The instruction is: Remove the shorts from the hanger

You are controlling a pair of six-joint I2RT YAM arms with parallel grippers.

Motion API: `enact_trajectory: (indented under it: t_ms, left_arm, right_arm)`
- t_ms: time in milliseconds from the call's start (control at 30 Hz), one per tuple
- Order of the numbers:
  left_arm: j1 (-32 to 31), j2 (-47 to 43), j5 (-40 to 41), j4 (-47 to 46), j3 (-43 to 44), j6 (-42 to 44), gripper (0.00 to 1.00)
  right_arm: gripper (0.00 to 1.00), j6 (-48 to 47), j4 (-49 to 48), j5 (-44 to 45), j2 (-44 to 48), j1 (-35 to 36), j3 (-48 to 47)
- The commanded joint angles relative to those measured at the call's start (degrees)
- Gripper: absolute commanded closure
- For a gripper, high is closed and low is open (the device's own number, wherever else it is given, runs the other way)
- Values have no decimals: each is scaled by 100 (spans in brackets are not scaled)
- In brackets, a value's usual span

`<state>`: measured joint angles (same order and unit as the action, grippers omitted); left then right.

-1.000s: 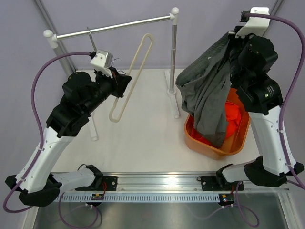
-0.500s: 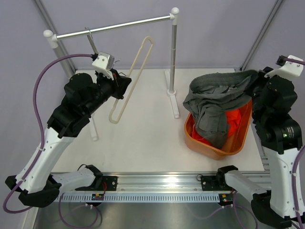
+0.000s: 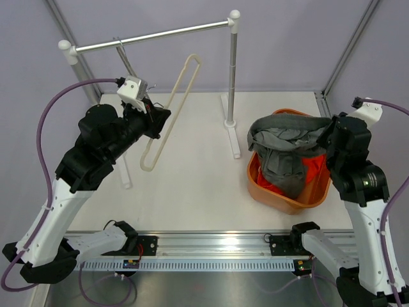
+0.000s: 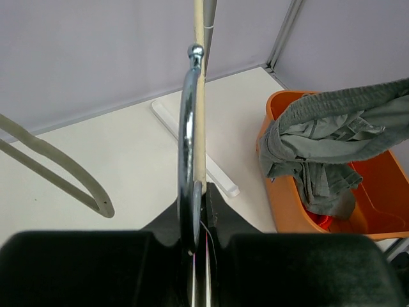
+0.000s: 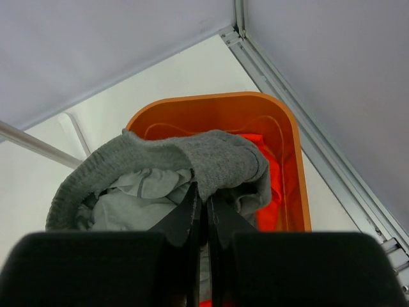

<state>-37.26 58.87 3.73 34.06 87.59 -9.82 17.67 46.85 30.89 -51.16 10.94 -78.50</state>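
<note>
Both jaws of the right gripper (image 5: 206,203) are pinched together on a fold of the waistband of the grey shorts (image 5: 217,160), which hang from it in a loose heap directly below and ahead of the fingertips. Under that heap lie the orange-red shorts (image 5: 273,182), already down in the orange bin (image 5: 291,147) that sits beneath the gripper. Judging by this, the step in hand is the drop. The gripper would do best to centre over the bin and sink until the waistband loop is inside the rim. It should then part its jaws fully and rise straight up, so no fabric snags or trails over the wall. Well apart to its left, the left gripper (image 4: 197,198) is clamped on the neck of the bare hanger (image 3: 167,115), with the chrome hook (image 4: 186,109) rising beyond its fingertips. It need only hold steady.
</note>
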Motion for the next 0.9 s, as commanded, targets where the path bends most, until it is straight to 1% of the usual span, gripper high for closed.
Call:
enact_trajectory:
  t_ms: [0, 100, 233, 300, 400, 467, 500, 633, 733, 867]
  left_arm:
    - [-27, -34, 93, -67, 39, 77, 100]
    - [-27, 10, 111, -5, 12, 42, 100]
    - [-27, 81, 155, 65, 12, 24, 100]
    - [-27, 142, 172, 135, 47, -11, 100]
    - [-27, 221, 216, 302, 170, -19, 100]
    - [-27, 309, 242, 425, 258, -11, 100]
    - [-27, 353, 251, 556, 354, -19, 100]
    - [-27, 502, 417, 899, 556, -116, 100]
    - [-27, 573, 637, 1181, 636, -239, 100]
    - [-27, 494, 1138, 1409, 654, -362, 100]
  right_arm:
    - [94, 140, 34, 390, 544, -48, -174]
    - [90, 140, 70, 417, 703, -48, -148]
    - [80, 166, 78, 304, 625, -57, 176]
    - [68, 228, 114, 94, 519, -57, 282]
    - [42, 298, -35, -258, 501, -57, 484]
    - [34, 316, -114, -399, 484, -48, 485]
    - [28, 316, -115, -504, 432, -57, 459]
    - [21, 307, -150, -812, 326, -57, 318]
    - [18, 307, -185, -1094, 220, -57, 230]
    - [17, 298, -281, -1401, 132, -57, 230]
